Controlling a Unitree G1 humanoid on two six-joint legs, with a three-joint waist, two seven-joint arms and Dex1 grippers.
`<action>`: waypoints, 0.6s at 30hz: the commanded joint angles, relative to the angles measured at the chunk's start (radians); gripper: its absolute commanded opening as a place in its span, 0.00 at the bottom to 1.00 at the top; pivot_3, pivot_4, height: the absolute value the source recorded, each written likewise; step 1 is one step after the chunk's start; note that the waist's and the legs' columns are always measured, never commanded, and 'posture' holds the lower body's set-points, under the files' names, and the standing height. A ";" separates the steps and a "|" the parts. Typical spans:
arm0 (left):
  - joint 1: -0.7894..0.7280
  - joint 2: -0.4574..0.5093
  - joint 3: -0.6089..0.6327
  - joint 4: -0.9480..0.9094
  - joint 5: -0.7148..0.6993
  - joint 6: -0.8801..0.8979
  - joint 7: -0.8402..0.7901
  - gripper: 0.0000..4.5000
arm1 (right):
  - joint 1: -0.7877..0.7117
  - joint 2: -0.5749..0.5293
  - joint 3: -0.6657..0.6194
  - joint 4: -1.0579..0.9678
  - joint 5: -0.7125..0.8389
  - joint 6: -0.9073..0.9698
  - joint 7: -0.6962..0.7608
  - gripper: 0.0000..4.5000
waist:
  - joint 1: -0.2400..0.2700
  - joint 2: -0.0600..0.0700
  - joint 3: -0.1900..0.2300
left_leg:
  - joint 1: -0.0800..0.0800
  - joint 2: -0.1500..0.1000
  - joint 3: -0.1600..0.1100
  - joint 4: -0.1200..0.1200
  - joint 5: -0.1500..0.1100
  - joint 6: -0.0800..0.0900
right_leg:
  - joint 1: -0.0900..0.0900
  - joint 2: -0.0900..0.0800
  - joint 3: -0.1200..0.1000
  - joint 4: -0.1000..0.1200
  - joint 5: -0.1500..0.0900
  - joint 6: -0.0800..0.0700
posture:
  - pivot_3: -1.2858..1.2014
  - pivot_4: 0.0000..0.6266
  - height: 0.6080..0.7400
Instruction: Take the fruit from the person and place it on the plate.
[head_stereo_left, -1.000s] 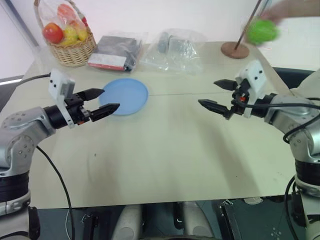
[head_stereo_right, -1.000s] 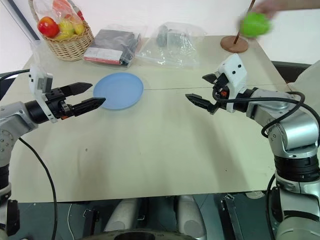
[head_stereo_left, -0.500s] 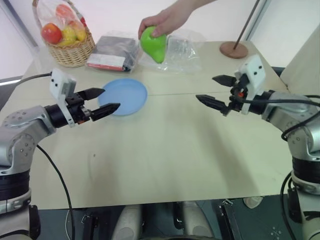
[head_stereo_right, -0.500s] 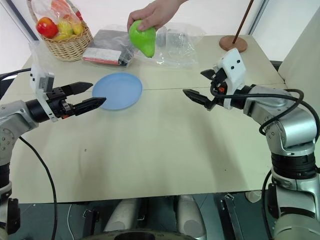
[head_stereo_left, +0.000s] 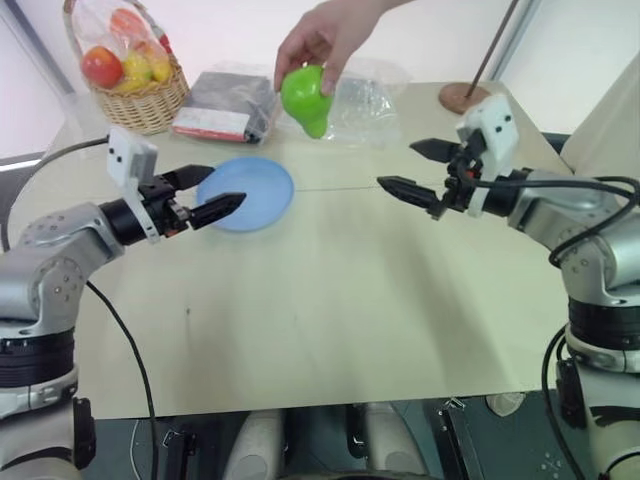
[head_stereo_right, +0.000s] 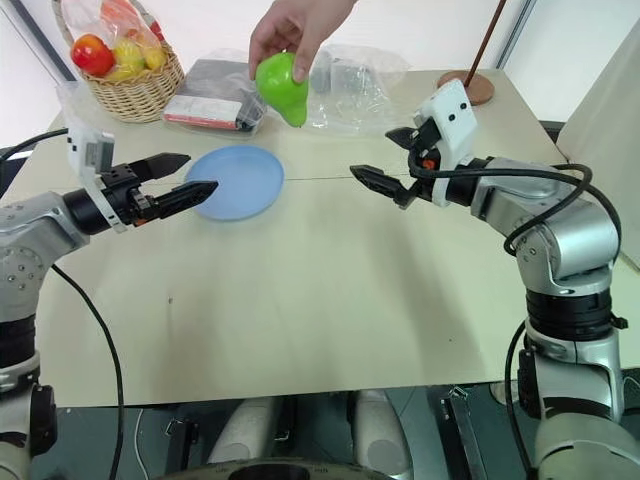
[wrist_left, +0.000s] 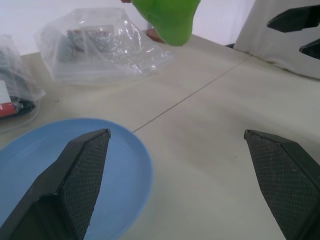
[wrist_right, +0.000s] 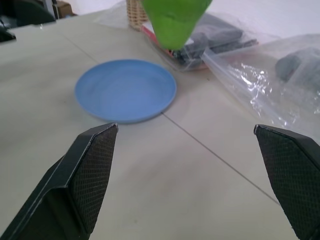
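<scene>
While both grippers' fingers gape empty, beige table (head_stereo_left: 330, 300) bears plate (head_stereo_left: 250, 192), basket (head_stereo_left: 140, 100); white wall behind.

1 green fruit (head_stereo_left: 305, 97), 1 plate (head_stereo_left: 250, 192), 1 basket (head_stereo_left: 143, 103), 2 plastic bags (head_stereo_left: 365, 95)

The left gripper (head_stereo_left: 213, 193) is held level above the table, pointed forward and inward, its two black fingers spread apart. The right gripper (head_stereo_left: 412, 168) is likewise held level and aimed inward toward the left one, with its fingers parted wide and nothing between them.
</scene>
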 joint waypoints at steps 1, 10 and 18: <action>-0.017 0.006 0.017 -0.006 0.006 -0.024 0.002 1.00 | -0.085 0.077 0.035 0.064 -0.037 -0.052 -0.031 0.99 | -0.002 0.000 0.000 | 0.000 0.000 0.000 0.000 0.000 0.000 | 0.000 0.000 0.000 0.000 0.000 0.000 | 0.52 0.24 1.00; 0.006 0.014 0.036 -0.033 0.002 -0.019 0.016 1.00 | -0.226 0.236 0.083 0.349 -0.147 -0.198 -0.048 0.99 | 0.004 0.000 0.000 | -0.001 -0.001 0.000 0.000 0.000 0.000 | -0.001 -0.001 0.000 0.000 0.000 0.000 | 0.52 0.24 1.00; 0.020 0.020 0.049 -0.050 -0.005 -0.016 0.030 1.00 | -0.296 0.296 0.082 0.488 -0.196 -0.278 -0.039 0.99 | -0.001 0.000 0.000 | -0.001 -0.001 0.000 -0.002 0.000 0.000 | -0.002 -0.001 0.000 0.000 0.000 0.000 | 0.52 0.24 1.00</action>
